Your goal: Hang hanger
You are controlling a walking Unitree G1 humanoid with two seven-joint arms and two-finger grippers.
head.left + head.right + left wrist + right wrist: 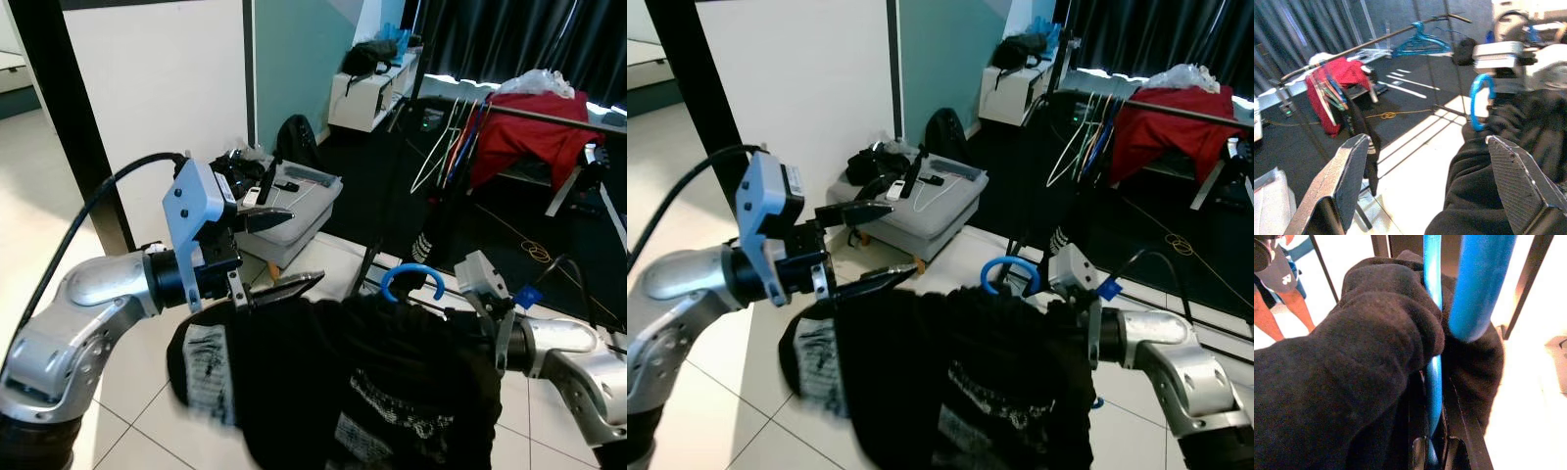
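Above a pale tiled floor [147, 411], a black garment with pale printed patches [353, 392] hangs bunched between the robot's two silver arms, draped over a bright blue plastic hanger [411, 279] whose curved hook rises above the fabric near the right wrist. Behind it, a dark carpeted area holds a metal clothes rail [549, 116] carrying a red garment [529, 137] and several thin wire hangers [446, 147]; the left wrist view shows the same rail with a turquoise hanger [1420, 44] on it. A grey padded ottoman [294, 220], cluttered with dark cables and small items, stands against a white wall panel [147, 88], with a white low cabinet [367, 93] farther back.

The left gripper [279, 250] is held at the garment's upper left edge with its two long black fingers spread wide apart, the lower finger [294, 286] lying along the top of the cloth and the upper one clear of it. The right gripper [1432, 453] is clamped on the blue hanger's stem, with black fabric heaped over and beside it. At one edge of the right wrist view, a person's bare legs [1283, 303] stand on the light floor.
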